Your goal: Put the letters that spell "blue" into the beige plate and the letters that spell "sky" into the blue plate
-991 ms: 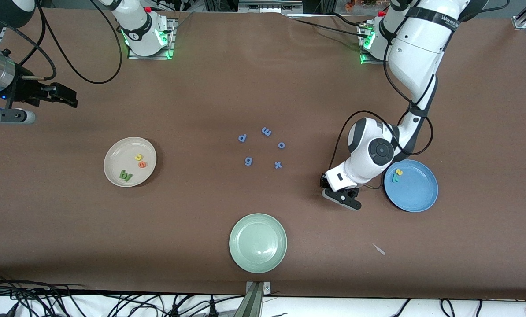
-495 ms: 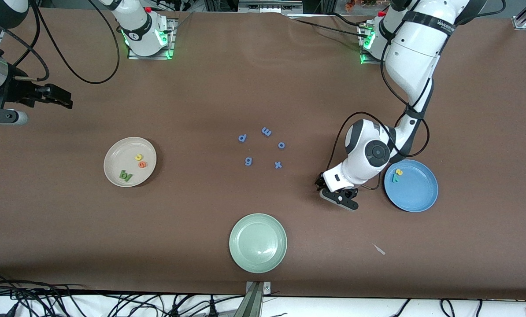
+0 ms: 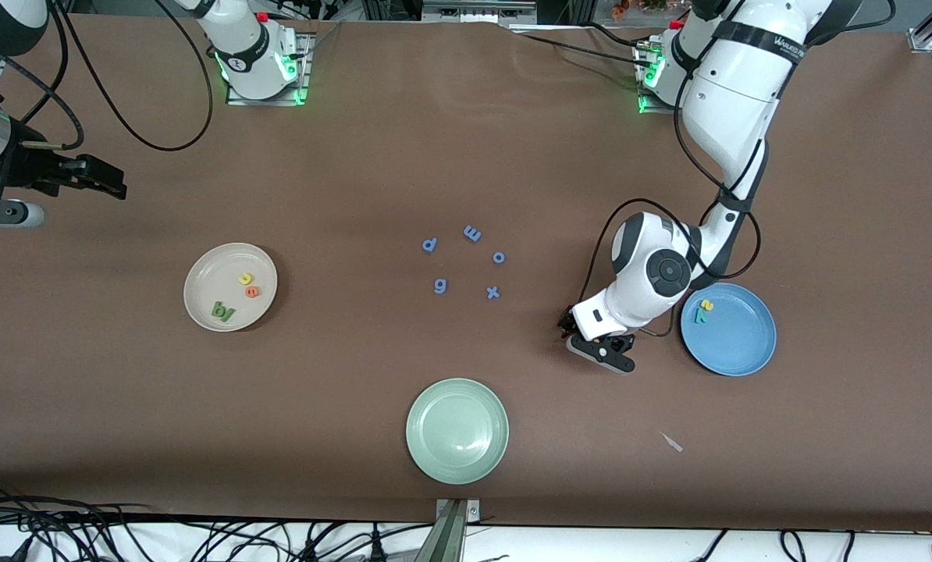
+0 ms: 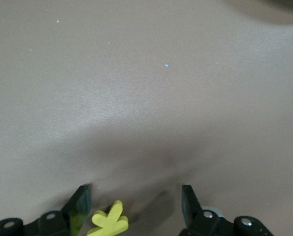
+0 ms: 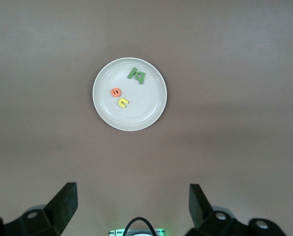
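The left gripper [image 3: 583, 337] is down at the table just beside the blue plate [image 3: 739, 351], on the side toward the middle of the table. In the left wrist view its fingers [image 4: 80, 204] stand wide apart, and a yellow k [image 4: 108, 222] lies on the brown table [image 3: 357, 156] between them — loose, nearer one finger than the other, not pinched.

The blue plate sits toward the left arm's end of the table. On it lie a yellow s [image 3: 706, 306] and a teal y [image 3: 700, 316], touching, close to the rim.

The beige plate [image 3: 204, 312] lies toward the right arm's end. It holds the dark green b [image 3: 218, 310] and the dark green l [image 3: 229, 314] side by side, with the yellow u [image 3: 246, 278] and the orange e [image 3: 252, 292] a little farther from the front camera.

The right gripper [image 3: 111, 186] hangs in the air over bare table near that end's edge, waiting — its fingers [image 5: 63, 200] are spread wide and empty.

Five blue letters [image 3: 466, 261] lie loosely grouped mid-table, and a pale green plate [image 3: 457, 430] sits nearest the front camera.
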